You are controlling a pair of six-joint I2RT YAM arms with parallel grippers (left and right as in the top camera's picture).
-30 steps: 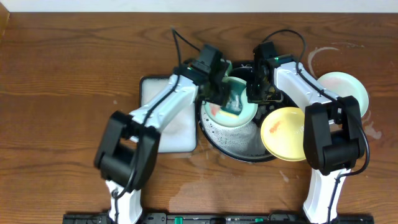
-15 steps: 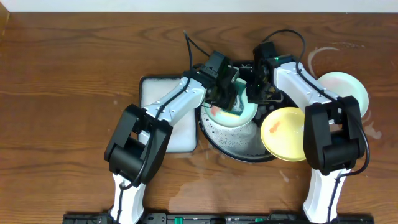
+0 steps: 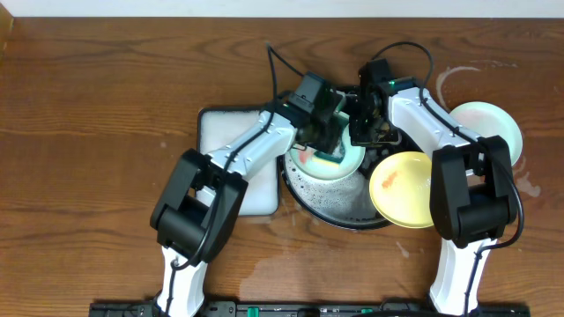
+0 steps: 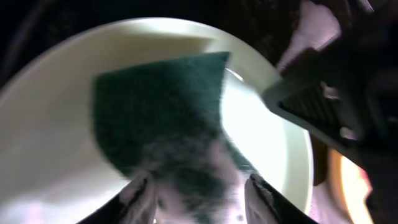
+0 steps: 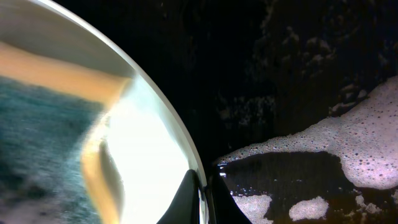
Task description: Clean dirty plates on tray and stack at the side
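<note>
Shifts rightward over mint plate [image 4: 50,143] with left gripper [image 4: 199,194] seemingly clamped on sponge [image 4: 165,106]; pins its rim in closed right gripper [image 5: 203,191]; press flat, scrub small circles.

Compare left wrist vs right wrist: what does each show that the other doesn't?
Left wrist only: the left gripper clamped on the sponge's sudsy end, green face up on the mint plate. Right wrist only: the black tray with foam patches. Both: the mint plate, the sponge, and the right gripper pinched on the plate's rim.
</note>
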